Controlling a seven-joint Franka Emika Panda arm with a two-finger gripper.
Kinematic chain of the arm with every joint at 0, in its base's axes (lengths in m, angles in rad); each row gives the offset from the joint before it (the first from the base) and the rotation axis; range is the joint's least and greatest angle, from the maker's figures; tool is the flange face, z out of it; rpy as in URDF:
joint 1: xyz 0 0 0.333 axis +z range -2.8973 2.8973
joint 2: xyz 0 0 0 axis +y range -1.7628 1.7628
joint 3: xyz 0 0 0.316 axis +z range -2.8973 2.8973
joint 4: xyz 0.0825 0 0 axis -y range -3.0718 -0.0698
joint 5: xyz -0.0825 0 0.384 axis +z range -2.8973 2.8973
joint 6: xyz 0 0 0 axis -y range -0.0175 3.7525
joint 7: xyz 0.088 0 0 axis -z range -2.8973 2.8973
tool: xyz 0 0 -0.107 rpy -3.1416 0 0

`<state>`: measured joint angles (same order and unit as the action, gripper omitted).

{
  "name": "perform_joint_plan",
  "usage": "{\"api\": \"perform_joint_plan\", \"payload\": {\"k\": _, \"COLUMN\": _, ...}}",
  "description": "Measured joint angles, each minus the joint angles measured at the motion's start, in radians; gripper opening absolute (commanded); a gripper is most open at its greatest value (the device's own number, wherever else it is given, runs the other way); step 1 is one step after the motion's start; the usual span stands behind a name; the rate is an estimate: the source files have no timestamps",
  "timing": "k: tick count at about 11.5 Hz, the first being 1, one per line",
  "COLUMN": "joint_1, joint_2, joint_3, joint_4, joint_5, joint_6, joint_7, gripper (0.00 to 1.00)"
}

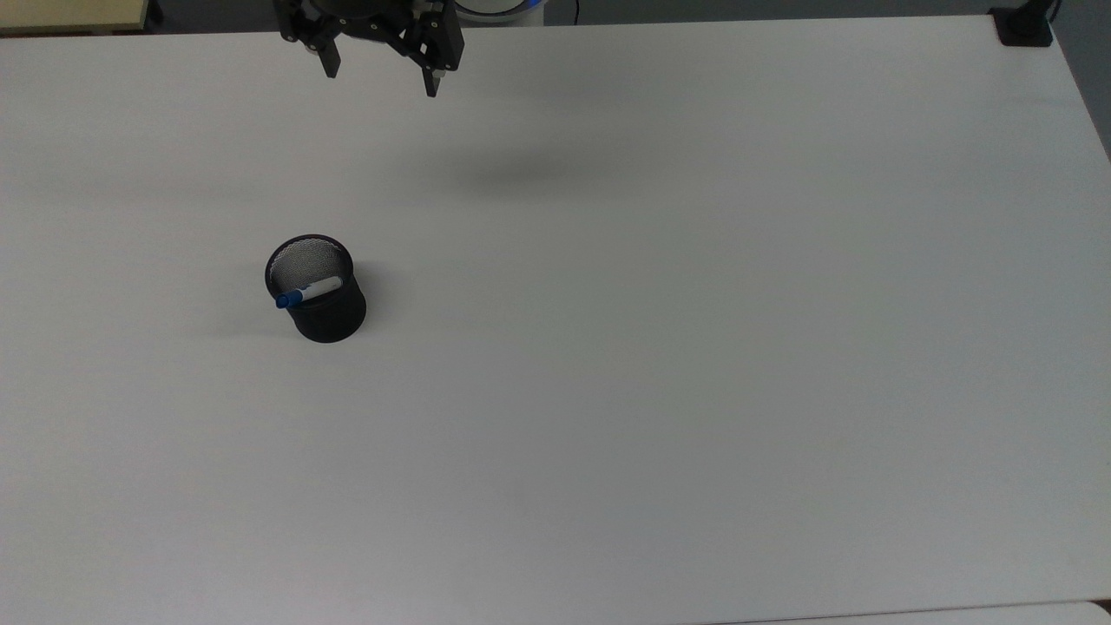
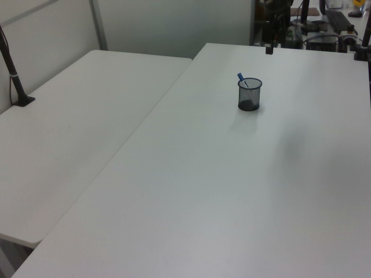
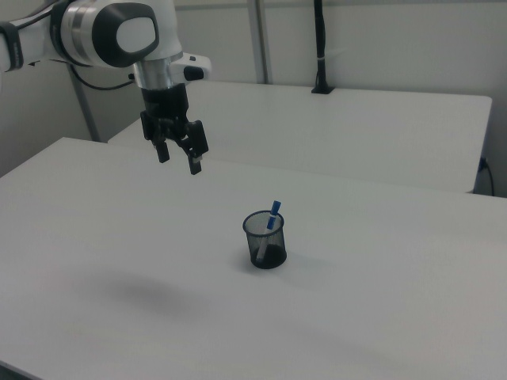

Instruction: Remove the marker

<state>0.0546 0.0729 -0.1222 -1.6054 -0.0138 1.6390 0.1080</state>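
The marker (image 1: 308, 292), white-barrelled with a blue cap, stands tilted inside a black mesh cup (image 1: 328, 317) on the white table; its blue cap pokes over the rim. It also shows as the marker (image 3: 271, 218) in the cup (image 3: 264, 241) and as the marker (image 2: 241, 78) in the cup (image 2: 250, 95). My gripper (image 1: 380, 78) hangs open high above the table near the top view's upper edge, well away from the cup, with nothing between its fingers. In the right view the gripper (image 3: 179, 160) is up and to the right view's left of the cup.
The white table (image 1: 660, 347) spreads wide around the cup. A second table (image 2: 75, 116) adjoins it on the left view's left. A black clamp base (image 1: 1022, 26) sits at the top view's upper right corner. A black post (image 3: 319, 47) stands on the far table.
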Motion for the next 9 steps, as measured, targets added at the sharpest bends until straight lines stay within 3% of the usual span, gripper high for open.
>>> {"api": "perform_joint_plan", "payload": {"k": 9, "joint_1": 0.002, "joint_2": 0.010, "joint_3": 0.000, "joint_4": -0.002, "joint_5": 0.000, "joint_6": 0.000, "joint_7": -0.030, "gripper": 1.00}}
